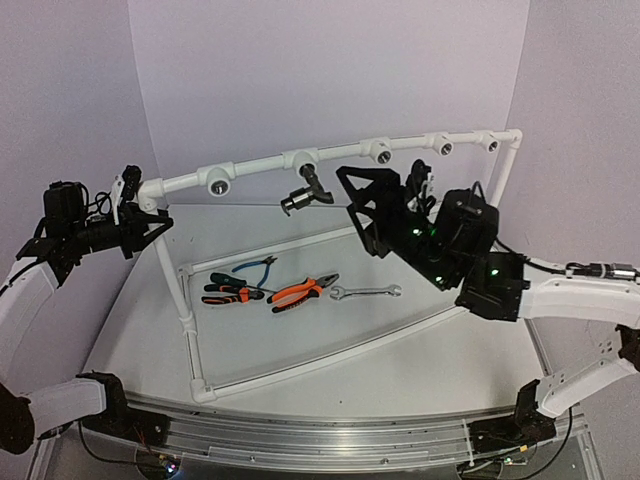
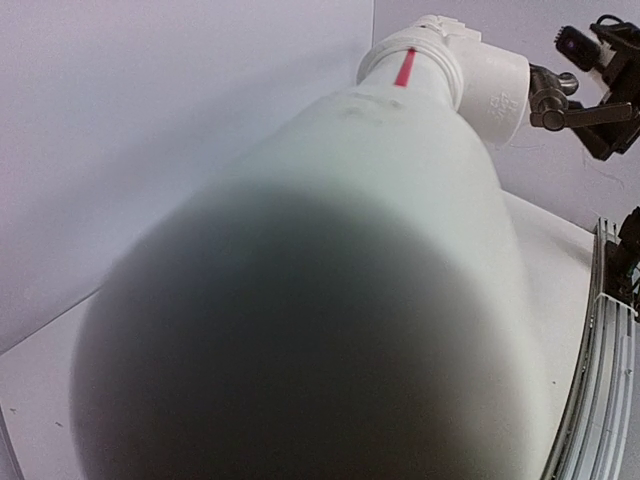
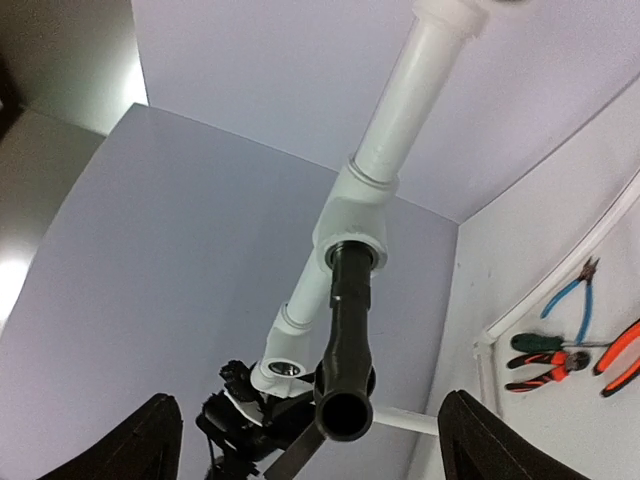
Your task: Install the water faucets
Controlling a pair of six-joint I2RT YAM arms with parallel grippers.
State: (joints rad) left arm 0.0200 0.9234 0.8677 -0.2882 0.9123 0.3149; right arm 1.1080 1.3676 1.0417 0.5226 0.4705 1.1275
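Screw-in step: faucet (image 1: pixel 303 192) hangs threaded in tee (image 1: pixel 300 158), 12 o'clock of pliers (image 1: pixel 300 292); right claw (image 3: pixel 315 440) spread at its 3 o'clock, left claw (image 1: pixel 150 215) looks clamped on rail (image 1: pixel 255 165); next, probably regrip and twist tight.

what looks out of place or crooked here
Nothing stands out. The tap sits in line with its fitting on the pipe, and the pliers and wrench lie flat on the table.

Left hand (image 1: pixel 158 224) clamped on pipe frame (image 1: pixel 250 165); right hand (image 1: pixel 383 180) raised, fingers spread wide.
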